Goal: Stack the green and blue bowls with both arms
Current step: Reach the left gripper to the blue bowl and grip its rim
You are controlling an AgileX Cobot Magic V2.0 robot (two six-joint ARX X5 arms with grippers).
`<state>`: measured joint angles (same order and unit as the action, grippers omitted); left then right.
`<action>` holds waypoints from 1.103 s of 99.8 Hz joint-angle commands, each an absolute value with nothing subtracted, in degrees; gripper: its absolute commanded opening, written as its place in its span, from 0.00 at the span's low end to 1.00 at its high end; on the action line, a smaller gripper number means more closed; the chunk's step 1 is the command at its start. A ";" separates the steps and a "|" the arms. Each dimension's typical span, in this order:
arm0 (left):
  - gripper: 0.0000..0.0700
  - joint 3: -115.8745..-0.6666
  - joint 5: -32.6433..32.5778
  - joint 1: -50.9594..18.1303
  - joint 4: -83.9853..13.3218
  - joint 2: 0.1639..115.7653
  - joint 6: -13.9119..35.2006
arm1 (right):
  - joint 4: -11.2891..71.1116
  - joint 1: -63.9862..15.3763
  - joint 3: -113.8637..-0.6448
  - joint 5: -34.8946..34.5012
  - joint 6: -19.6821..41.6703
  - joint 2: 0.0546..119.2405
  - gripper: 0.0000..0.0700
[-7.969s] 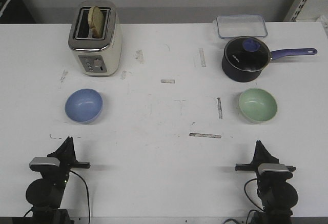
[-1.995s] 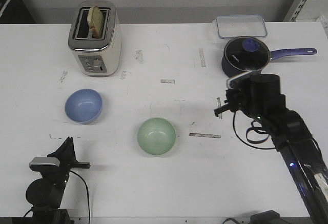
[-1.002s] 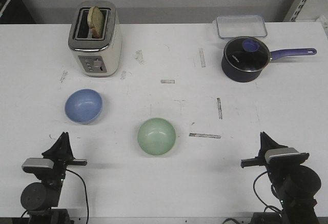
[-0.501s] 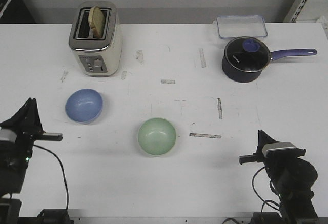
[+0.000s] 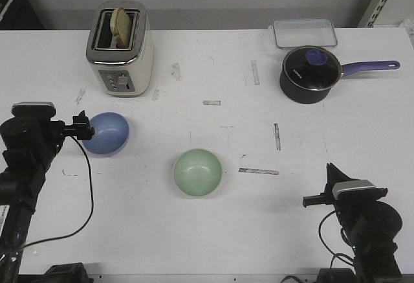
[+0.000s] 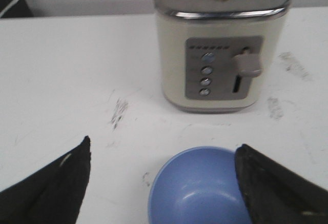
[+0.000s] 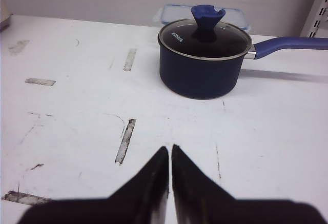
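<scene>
The blue bowl sits upright on the table's left side, in front of the toaster. My left gripper hovers at its left rim. In the left wrist view the left gripper is open, with the blue bowl between the fingers nearer one finger, which overlaps its rim. The green bowl stands alone at the table's middle. My right gripper rests at the front right, shut and empty.
A cream toaster with bread in its slot stands behind the blue bowl. A dark lidded saucepan with a purple handle and a clear container are at the back right. Tape marks dot the white table.
The green bowl went from the right side to the middle, and the right arm drew back to the front. In the last half second the left arm reached forward to the blue bowl.
</scene>
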<state>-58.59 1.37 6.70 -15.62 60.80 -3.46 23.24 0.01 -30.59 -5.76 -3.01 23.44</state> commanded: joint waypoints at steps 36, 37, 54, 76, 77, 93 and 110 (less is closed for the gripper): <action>0.81 -59.29 14.92 16.16 -22.04 79.22 3.29 | 22.59 -0.10 -30.70 -5.58 -3.27 23.73 0.00; 0.81 -59.29 14.92 16.16 -22.02 79.79 3.31 | 22.59 -0.10 -30.70 -5.58 -3.27 23.73 0.00; 0.81 -59.29 14.94 15.16 -21.34 84.12 3.29 | 22.61 -0.10 -30.70 -5.61 -3.27 23.73 0.00; 0.55 -59.29 14.92 14.92 -20.91 86.72 3.31 | 22.61 -0.10 -30.70 -5.61 -3.27 23.73 0.00; 0.53 -59.29 14.92 14.92 -20.91 86.74 3.31 | 22.61 -0.10 -30.70 -5.61 -3.27 23.73 0.00; 0.14 -59.29 14.92 14.94 -21.04 86.74 3.38 | 22.63 -0.10 -30.70 -5.61 -3.27 23.73 0.00; 0.00 -59.29 14.92 14.94 -21.17 86.74 5.72 | 22.63 -0.10 -30.70 -5.61 -3.27 23.73 0.00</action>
